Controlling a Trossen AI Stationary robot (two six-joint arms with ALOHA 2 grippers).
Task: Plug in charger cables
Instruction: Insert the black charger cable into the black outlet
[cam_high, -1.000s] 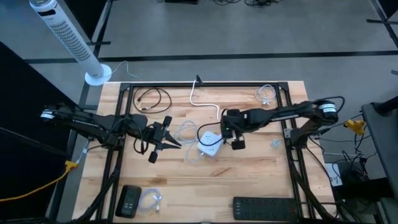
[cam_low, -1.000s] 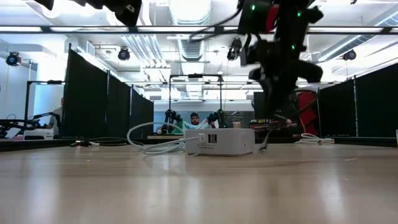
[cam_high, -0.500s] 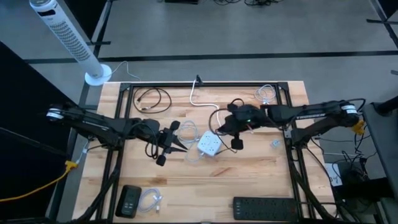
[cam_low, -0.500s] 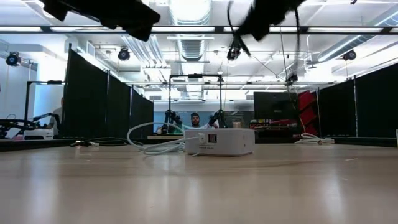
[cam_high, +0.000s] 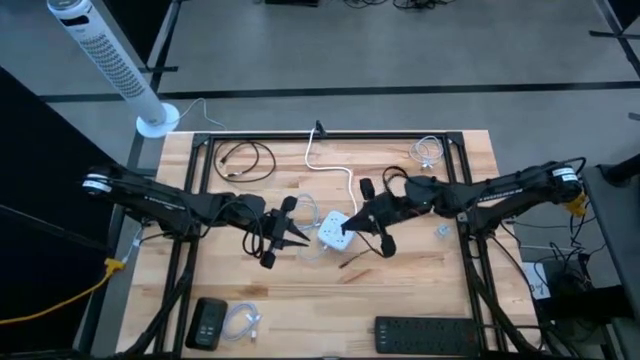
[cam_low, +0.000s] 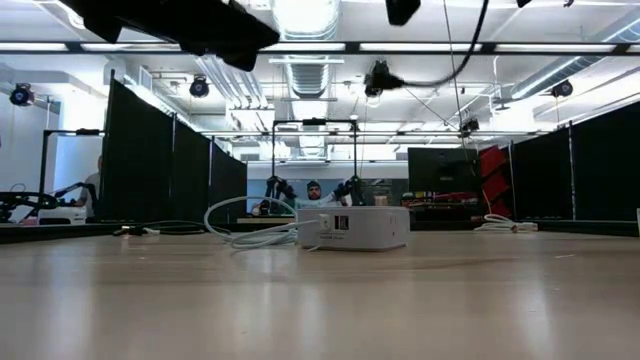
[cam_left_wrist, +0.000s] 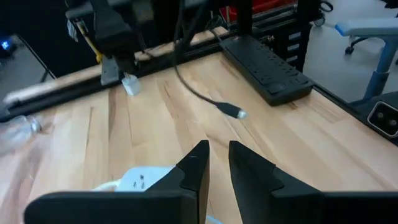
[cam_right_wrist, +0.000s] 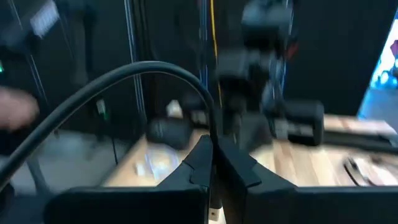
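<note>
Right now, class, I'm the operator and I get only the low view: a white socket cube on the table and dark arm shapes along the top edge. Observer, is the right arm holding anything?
Observer: Yes. The right gripper has its jaws shut on a black charger cable, which arcs away from it.
Operator: Where is that cable's plug?
Observer: The plug hangs free, high over the wood on the black power strip side of the socket cube. It is not plugged in.
Operator: And the left arm?
Observer: The left gripper points at the cube from the opposite side, with its jaws slightly apart and empty.
</note>
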